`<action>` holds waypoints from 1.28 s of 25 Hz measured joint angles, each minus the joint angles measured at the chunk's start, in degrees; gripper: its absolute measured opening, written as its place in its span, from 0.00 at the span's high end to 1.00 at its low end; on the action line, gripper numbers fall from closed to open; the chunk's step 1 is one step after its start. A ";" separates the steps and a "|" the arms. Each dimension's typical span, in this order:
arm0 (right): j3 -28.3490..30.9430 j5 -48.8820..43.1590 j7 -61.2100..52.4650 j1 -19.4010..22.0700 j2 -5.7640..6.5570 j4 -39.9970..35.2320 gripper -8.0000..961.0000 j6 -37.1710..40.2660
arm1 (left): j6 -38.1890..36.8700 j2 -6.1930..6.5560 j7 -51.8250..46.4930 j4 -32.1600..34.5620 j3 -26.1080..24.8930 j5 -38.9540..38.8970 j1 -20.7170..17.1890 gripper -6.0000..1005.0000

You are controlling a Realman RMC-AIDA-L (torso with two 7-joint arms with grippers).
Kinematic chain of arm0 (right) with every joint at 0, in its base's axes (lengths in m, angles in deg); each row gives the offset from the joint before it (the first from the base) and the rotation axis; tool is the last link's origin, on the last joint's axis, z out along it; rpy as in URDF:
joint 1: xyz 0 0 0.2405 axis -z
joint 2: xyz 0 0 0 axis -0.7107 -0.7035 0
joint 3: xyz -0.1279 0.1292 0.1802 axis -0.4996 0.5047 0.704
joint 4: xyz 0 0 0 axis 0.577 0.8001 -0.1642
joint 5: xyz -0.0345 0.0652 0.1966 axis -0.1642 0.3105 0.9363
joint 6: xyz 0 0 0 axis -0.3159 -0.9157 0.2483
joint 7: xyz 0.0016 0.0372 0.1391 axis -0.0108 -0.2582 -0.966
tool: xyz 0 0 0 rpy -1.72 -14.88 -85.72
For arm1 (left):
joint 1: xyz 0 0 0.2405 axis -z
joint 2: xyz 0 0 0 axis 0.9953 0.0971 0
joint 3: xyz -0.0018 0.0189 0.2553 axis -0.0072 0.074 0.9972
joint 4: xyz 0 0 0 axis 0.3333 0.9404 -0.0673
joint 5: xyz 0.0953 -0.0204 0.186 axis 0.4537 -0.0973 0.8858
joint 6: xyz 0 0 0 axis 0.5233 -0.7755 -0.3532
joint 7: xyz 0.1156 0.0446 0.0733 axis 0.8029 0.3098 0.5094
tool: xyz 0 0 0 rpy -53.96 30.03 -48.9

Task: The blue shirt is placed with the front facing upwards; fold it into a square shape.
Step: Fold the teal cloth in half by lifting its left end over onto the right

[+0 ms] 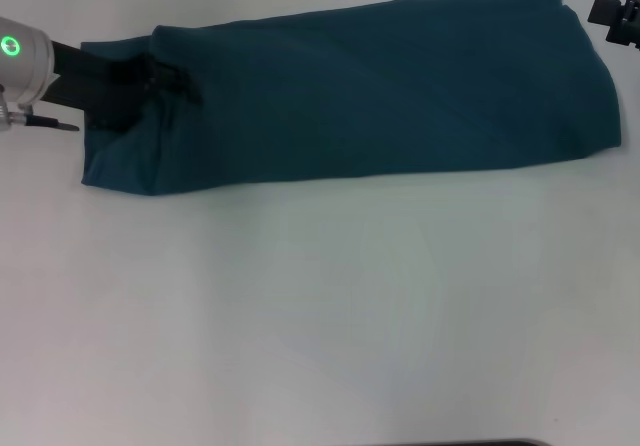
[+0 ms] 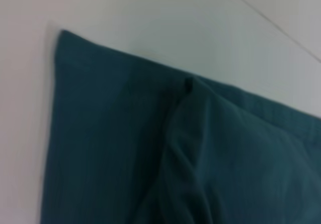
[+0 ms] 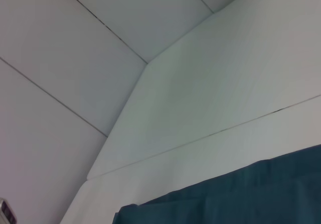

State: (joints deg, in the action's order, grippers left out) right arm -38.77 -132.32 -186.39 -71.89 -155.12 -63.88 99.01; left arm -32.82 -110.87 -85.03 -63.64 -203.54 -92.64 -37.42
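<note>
Since the blue shirt already lies as a long band across the far side of the table, lettering hidden, the left gripper sits on its left end, likely to carry it across. Can't tell if that claw is clenched; the right gripper is barely in view by the right end, state unclear too.

The left arm reaches in from the left edge of the head view, a green light glowing on its pale wrist housing, and its dark left gripper sits at the upper left of the scene. The right gripper shows only as a dark piece at the upper right edge, held back there.
</note>
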 joint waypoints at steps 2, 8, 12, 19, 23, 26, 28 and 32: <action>0.00 0.03 0.02 0.05 -0.02 0.02 0.09 -0.05 | -0.49 0.00 -0.17 -0.03 1.09 0.08 0.28 0.31; 0.00 0.15 0.00 0.06 -0.16 0.06 0.09 -0.06 | -1.81 -0.26 -0.39 -3.00 2.92 -0.06 -0.07 0.38; 0.00 0.09 -0.01 0.06 -0.23 0.07 0.09 -0.06 | -1.70 -0.33 -0.38 -5.52 2.60 -0.44 -1.92 0.45; 0.00 0.10 -0.10 -0.17 -0.25 0.07 0.09 -0.06 | -0.42 -0.88 0.10 -5.98 4.73 0.78 -2.65 0.72; -0.28 0.06 -0.19 -0.48 -0.20 0.07 0.09 -0.07 | 0.35 -1.23 0.17 -6.57 5.24 0.87 -2.37 0.73; -0.26 0.04 -0.26 -0.53 -0.19 0.07 0.09 -0.09 | 0.41 -1.35 0.10 -7.71 5.02 0.59 -2.58 0.63; -0.14 0.03 -0.29 -0.52 -0.14 0.07 0.09 -0.10 | 0.41 -1.39 -0.03 -7.97 4.88 0.51 -2.66 0.53; -0.02 0.00 -0.31 -0.52 -0.09 0.07 0.09 -0.13 | 0.37 -1.34 -0.29 -8.11 4.74 0.61 -2.69 0.37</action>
State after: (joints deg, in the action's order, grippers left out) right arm -38.79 -132.31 -186.70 -72.41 -155.22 -63.81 98.88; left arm -32.45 -112.21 -85.33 -71.75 -198.80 -92.03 -40.11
